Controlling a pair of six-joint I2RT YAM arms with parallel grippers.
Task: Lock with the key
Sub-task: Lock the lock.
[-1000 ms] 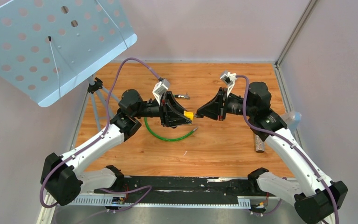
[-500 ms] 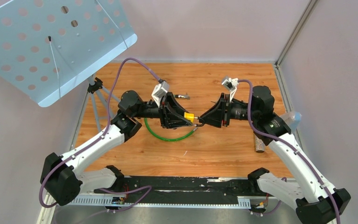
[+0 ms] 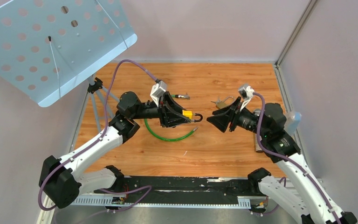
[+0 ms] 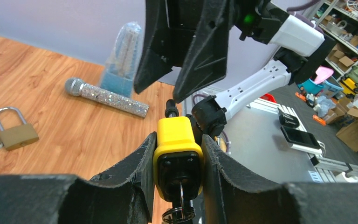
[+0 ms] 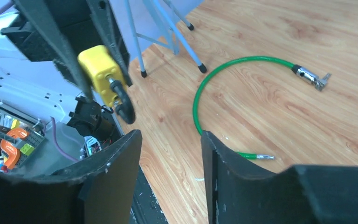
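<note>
Yellow padlock (image 4: 177, 156) in left end effector (image 4: 179, 139)

Layout, as we see it:

- The padlock (image 3: 187, 114) sits between the fingers of the left gripper (image 3: 185, 118), above the middle of the table (image 3: 223, 154), with its shackle end pointing right.
- A key (image 4: 181, 193) is in the padlock's end nearest the left wrist.
- The right gripper (image 3: 210, 119) is just right of the padlock and apart from it, with nothing between its fingers.
- A cable (image 3: 167, 138) lies curved on the table beneath the left gripper.
- A second padlock (image 3: 222, 103) lies on the table behind the right gripper.
- A microphone (image 3: 259, 146) lies near the right edge, just beside a container (image 3: 292, 122).
- A stand (image 3: 97, 95) is at the left rear.
</note>
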